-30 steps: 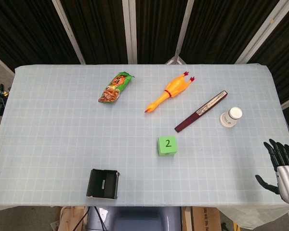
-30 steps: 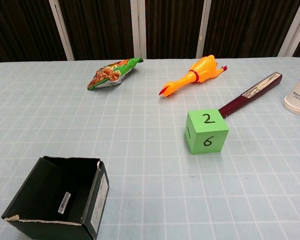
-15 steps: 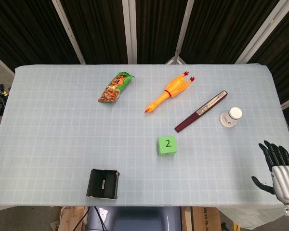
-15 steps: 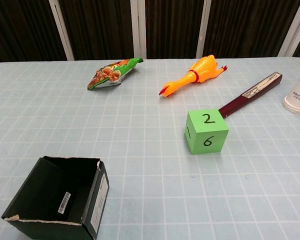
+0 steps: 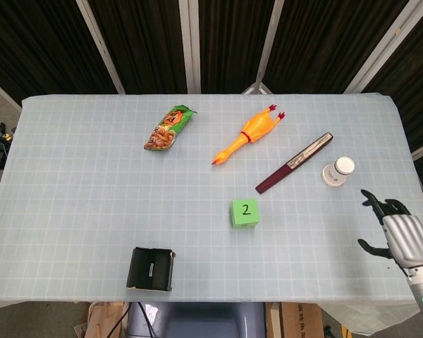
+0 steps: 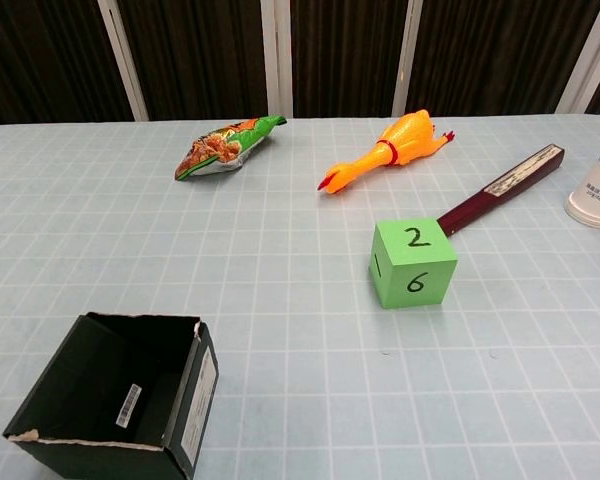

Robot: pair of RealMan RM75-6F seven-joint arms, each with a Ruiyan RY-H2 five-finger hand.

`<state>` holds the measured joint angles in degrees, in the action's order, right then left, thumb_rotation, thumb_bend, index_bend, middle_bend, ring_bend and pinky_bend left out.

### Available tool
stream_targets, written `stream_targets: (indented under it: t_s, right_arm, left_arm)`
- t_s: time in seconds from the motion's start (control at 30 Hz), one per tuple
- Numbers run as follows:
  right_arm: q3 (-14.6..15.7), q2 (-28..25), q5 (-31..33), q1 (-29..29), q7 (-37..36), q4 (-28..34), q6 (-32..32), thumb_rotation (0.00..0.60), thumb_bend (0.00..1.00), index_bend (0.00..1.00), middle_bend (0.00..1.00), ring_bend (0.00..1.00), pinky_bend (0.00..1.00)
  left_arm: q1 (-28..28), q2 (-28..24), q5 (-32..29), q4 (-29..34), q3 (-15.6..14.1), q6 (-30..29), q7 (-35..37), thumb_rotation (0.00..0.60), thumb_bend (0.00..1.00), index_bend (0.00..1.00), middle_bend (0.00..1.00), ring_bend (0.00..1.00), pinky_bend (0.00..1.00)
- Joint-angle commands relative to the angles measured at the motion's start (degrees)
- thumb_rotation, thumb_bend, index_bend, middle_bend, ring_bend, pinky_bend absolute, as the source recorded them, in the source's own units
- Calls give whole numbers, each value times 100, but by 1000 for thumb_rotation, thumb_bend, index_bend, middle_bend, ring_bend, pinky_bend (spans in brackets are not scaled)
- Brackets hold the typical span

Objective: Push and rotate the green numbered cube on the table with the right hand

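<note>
The green numbered cube [image 5: 244, 213] sits near the middle of the counter [image 5: 70, 183], on the grid-patterned cover. Its top face reads "2"; the chest view shows "6" on the near face and "1" on the left face. The right hand [image 5: 395, 230] is at the counter's right edge, well apart from the cube, fingers spread and holding nothing. The left hand is barely visible at the left frame edge; its state cannot be told.

Other items: a snack packet [image 5: 169, 127], print illegible; a rubber chicken [image 5: 248, 136]; a dark red folded fan [image 5: 294, 163]; an overturned paper cup [image 5: 338, 171], lettering unreadable; a black open box [image 5: 151, 268] with a barcode label.
</note>
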<state>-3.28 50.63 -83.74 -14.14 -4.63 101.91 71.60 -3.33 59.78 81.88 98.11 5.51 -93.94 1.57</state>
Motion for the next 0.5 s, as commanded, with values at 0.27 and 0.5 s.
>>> stream_targets:
  t_s: [0.27,0.5]
  right_arm:
    - [-328,-742,1276,-1359,1640,1219,-2130,600,636,149,833,817,617]
    - [-235,-600,2583,-2298,2900,1536,-3022,600,701,150,837,823,623]
  left_arm:
    - [19,-3,-68,7,23,46,-29,600,262,20,0,40,162]
    - [15,-14,-115,18,41,50,-19,600,262,21,0,40,162]
